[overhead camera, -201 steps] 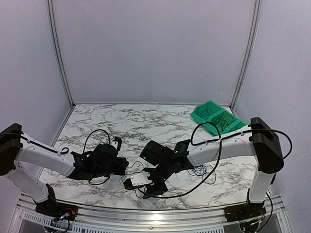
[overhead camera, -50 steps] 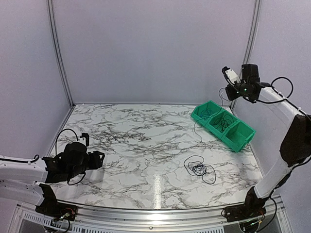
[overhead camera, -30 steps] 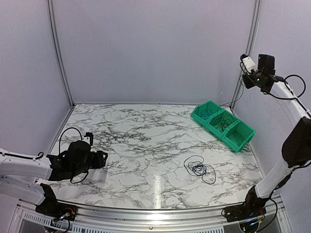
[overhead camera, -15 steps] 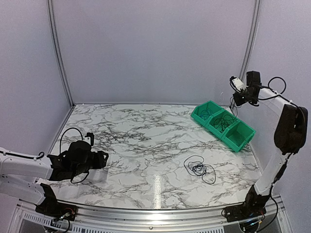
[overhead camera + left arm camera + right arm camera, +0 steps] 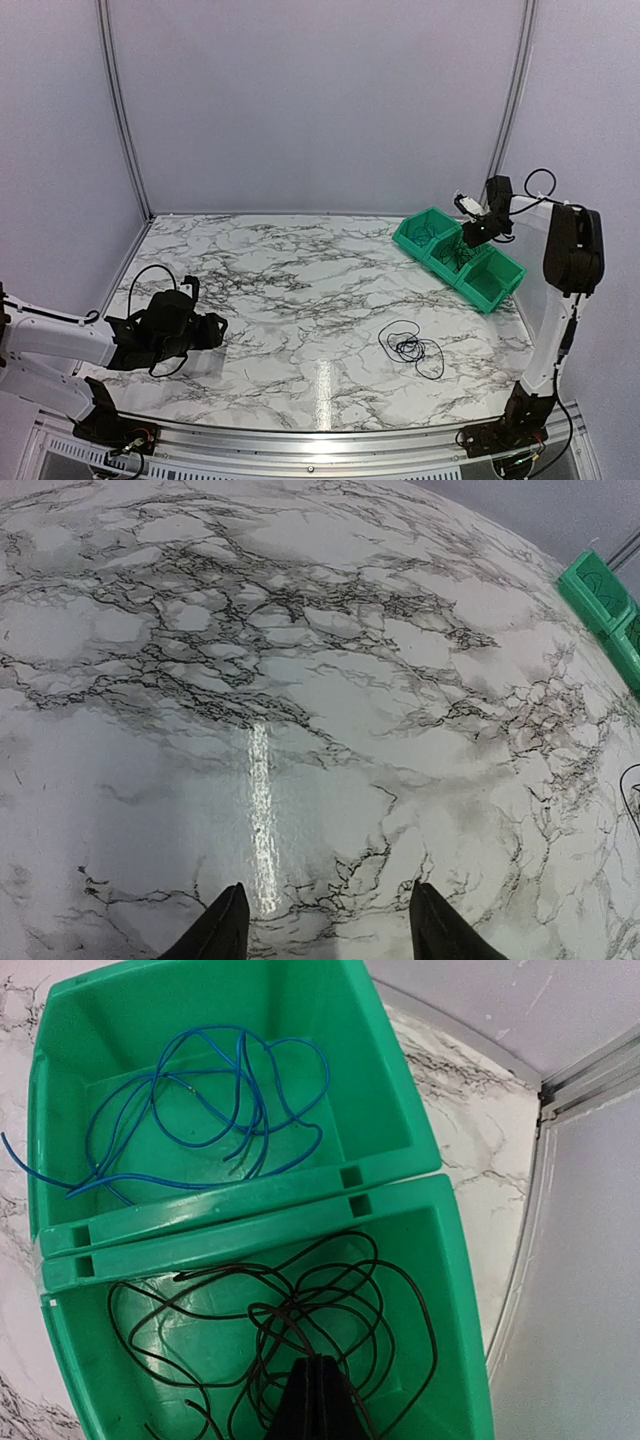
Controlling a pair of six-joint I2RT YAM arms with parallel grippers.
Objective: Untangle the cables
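A tangle of thin black cables (image 5: 408, 348) lies on the marble table right of centre. A blue cable (image 5: 200, 1110) is coiled in the far green bin (image 5: 385, 1080). Loops of another black cable (image 5: 330, 1305) lie in the middle green bin (image 5: 455, 1300). My right gripper (image 5: 318, 1362) hangs just over those loops, shut, with a strand of the black cable running into its fingertips; in the top view the right gripper (image 5: 468, 237) is above the bins. My left gripper (image 5: 330, 925) hovers low over bare marble at the near left, open and holding nothing.
A row of three green bins (image 5: 495, 278) stands at the back right, close to the frame post and side wall. The first bin (image 5: 598, 585) and a bit of the loose tangle (image 5: 632, 790) show at the right edge of the left wrist view.
The right arm came down from high near the back right corner to just over the middle bin, and its cable now lies in loops there. The left arm edged slightly right.
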